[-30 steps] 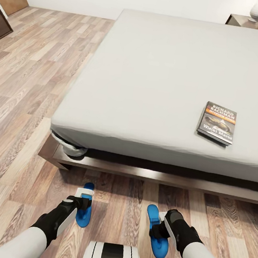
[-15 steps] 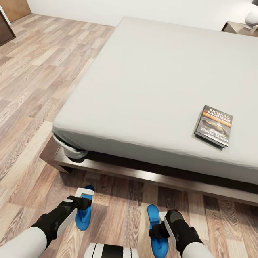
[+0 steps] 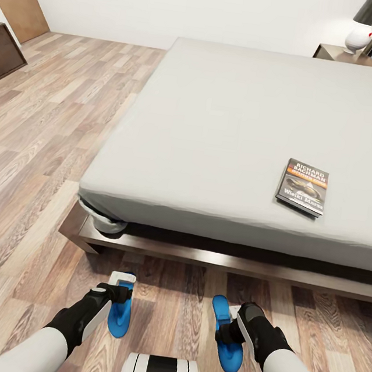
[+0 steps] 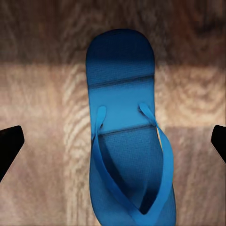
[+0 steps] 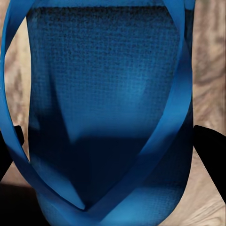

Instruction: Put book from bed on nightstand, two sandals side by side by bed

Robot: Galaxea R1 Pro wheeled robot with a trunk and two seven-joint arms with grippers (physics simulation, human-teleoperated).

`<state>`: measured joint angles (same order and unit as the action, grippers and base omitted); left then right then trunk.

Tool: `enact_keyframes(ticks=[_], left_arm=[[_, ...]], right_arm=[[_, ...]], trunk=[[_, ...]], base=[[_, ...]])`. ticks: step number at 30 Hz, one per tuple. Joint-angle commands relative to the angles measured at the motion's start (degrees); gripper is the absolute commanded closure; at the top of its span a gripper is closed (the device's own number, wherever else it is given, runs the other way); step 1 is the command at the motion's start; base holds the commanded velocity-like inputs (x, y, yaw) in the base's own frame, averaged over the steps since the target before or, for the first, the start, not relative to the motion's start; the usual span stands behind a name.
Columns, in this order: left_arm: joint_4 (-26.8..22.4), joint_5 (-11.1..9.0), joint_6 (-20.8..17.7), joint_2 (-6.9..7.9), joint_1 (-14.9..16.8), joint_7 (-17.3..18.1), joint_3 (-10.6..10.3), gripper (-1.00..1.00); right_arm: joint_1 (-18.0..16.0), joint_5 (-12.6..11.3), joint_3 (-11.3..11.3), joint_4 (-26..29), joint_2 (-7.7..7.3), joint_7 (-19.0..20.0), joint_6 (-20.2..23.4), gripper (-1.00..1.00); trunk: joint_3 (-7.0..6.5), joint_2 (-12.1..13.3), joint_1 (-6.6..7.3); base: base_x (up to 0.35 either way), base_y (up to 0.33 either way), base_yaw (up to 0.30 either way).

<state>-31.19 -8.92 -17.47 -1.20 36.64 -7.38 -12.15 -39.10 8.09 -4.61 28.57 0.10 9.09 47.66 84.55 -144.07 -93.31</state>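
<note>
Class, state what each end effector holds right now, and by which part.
One sandal is held. The left end effector stands open above one blue sandal; the right end effector grips the other sandal by its sides, around the middle.

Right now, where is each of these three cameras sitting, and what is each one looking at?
Head view: high on the robot, looking down at the bed, book, floor; both arms show.
Left wrist view: above the left sandal; dark pincer fingertips at the edges.
Right wrist view: close over the right sandal; fingertips beside it.
Shared: both sandals also appear in the head view.
</note>
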Motion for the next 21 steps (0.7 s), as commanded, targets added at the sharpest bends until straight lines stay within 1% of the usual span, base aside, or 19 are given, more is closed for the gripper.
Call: enact_keyframes(ticks=[1, 7, 10, 15, 21], left_arm=[[-0.12, -0.60, -0.27, 0.05, 0.01, -0.52, -0.40, -1.00], [-0.16, -0.58, -0.30, 0.05, 0.01, -0.54, -0.41, -1.00], [-0.14, -0.58, -0.34, 0.05, 0.01, -0.53, -0.45, -1.00], [-0.13, -0.58, -0.46, 0.05, -0.02, -0.53, -0.48, -1.00], [-0.28, -0.62, -2.72, 0.05, -0.09, -0.57, -0.48, -1.00]], right_arm=[[-0.01, 0.61, -0.11, 0.08, -0.02, 0.45, 0.24, 1.00], [-0.01, 0.61, -0.08, 0.08, -0.02, 0.46, 0.24, 1.00], [-0.01, 0.61, -0.06, 0.08, -0.02, 0.47, 0.24, 1.00], [-0.01, 0.61, -0.06, 0.08, -0.02, 0.46, 0.24, 1.00], [-0.01, 0.61, -0.05, 0.08, -0.02, 0.47, 0.24, 1.00]], trunk=[[0.04, -0.01, 0.01], [0.04, -0.01, 0.01], [-0.63, 0.03, 0.09], [-0.63, 0.03, 0.09], [-0.63, 0.03, 0.09]], base=[[0.000, 0.000, 0.000], [0.000, 0.000, 0.000], [0.000, 0.000, 0.000], [0.000, 0.000, 0.000], [0.000, 0.000, 0.000]])
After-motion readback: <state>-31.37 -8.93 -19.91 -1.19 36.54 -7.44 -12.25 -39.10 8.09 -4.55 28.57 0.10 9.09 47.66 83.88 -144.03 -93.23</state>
